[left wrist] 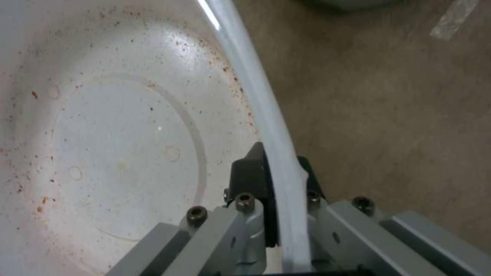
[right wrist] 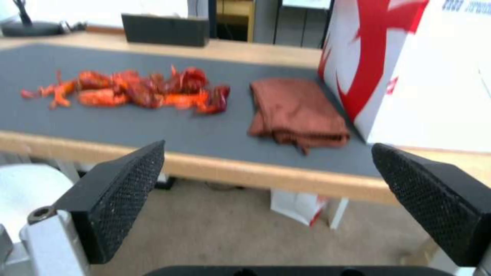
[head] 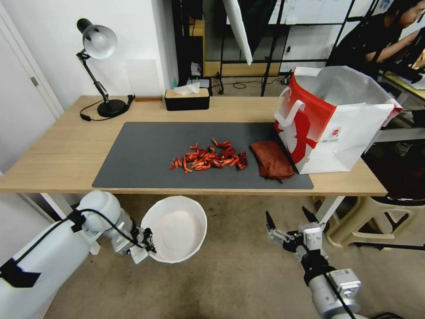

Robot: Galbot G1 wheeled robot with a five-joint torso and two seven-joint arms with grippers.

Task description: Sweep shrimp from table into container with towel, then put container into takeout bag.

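Bare floor in front of the table [head: 66, 150], both arms low, below the front edge.

Left gripper [head: 148, 241] is pinched on the rim of the bowl [head: 177, 228]: one finger inside, one outside, wall clamped between them. Bowl [left wrist: 117, 153] hangs over the floor, below and slightly left of the mat's middle, mouth up toward the table. Nothing in it but reddish speckles and stains.

Right gripper [head: 290, 219] sits under the right part of the edge, jaws wide apart, nothing held. Its pads [right wrist: 122, 195] frame the towel [right wrist: 297, 111] from below.

Up on the mat [head: 141, 155]: shrimp [head: 208, 158] in one loose pile near the centre, none off the table. Towel [head: 271, 159] folded flat just right of the pile, small gap between, untouched. Bag [head: 332, 117] stands open at the right end, close beside the towel, nothing visibly inside.

Further back, a tissue box [head: 187, 98] and a lamp [head: 99, 66] near the far edge.

Status, my read: catcher in hand, roughly placed. Still to do: grab towel, sweep pile over the edge into the bowl, load bowl into the bag. Early stage.
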